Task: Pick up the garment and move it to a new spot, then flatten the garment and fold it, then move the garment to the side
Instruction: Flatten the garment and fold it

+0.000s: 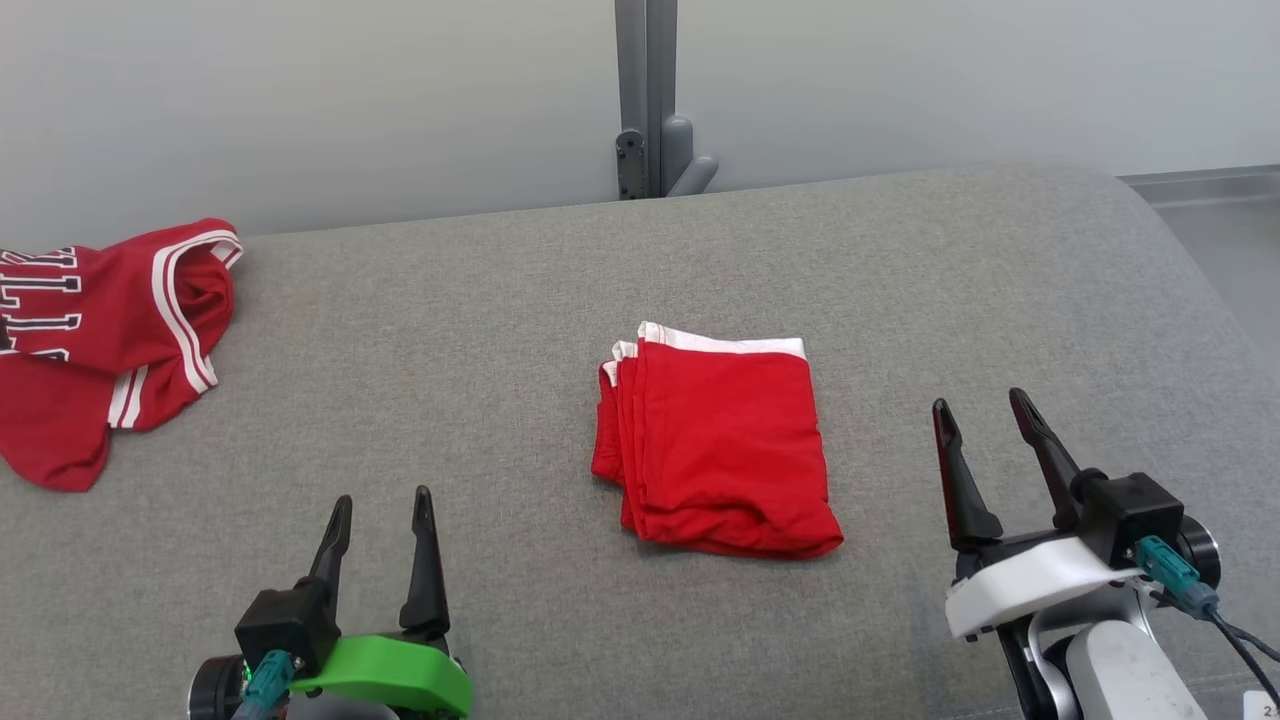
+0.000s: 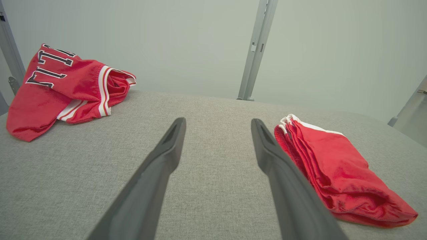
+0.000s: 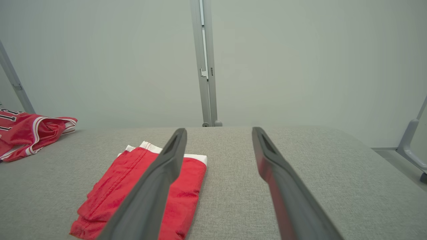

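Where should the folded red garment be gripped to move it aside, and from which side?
Grip the folded red garment probably at its layered left edge, coming from the robot's left: all layers show there, so one pinch holds the stack.

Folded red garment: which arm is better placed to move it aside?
Right, probably. The right gripper stands open beside the folded garment, nearer to it than the left gripper, which is also open. The crumpled jersey takes up the left end of the grey surface.

A grey fabric surface (image 1: 500, 330) carries a folded red garment (image 1: 720, 450) and a crumpled jersey (image 1: 100, 330).
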Motion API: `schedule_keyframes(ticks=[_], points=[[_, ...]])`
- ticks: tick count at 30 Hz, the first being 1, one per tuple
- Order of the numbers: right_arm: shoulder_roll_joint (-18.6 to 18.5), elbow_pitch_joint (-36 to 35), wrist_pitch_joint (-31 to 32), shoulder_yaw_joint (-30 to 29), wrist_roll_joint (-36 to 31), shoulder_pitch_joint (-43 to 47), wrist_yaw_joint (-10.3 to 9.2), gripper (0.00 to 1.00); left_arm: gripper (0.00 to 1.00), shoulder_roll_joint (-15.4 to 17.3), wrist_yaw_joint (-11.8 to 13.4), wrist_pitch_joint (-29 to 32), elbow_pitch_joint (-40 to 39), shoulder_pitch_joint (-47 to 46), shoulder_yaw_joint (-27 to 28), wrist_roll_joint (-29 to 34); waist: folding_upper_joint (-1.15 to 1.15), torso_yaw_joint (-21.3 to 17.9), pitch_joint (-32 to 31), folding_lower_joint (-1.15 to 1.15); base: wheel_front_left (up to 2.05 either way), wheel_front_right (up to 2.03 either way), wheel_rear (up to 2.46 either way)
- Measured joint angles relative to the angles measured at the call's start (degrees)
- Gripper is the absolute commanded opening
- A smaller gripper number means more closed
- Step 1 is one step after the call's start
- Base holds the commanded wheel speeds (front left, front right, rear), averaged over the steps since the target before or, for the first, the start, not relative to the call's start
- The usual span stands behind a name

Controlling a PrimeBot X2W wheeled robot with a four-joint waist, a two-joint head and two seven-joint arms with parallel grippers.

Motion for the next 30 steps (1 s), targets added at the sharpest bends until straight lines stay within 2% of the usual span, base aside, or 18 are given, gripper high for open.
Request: schedule_keyframes(ticks=[11,30], points=[[1.3,-3.9,0.0,-1.6,-0.5,4.5,0.00,1.00,1.00,0.0,0.6,0.0,-1.4,2.3,1.0,0.2,0.00,0.3,0.0,0.00,0.00,0.00,0.00],[1.7,-3.9,0.0,-1.6,-0.5,5.1,-0.01,1.00,1.00,0.0,0.8,0.0,-1.5,2.4,0.9,0.2,0.00,0.8,-0.1,0.00,0.00,0.00,0.00]])
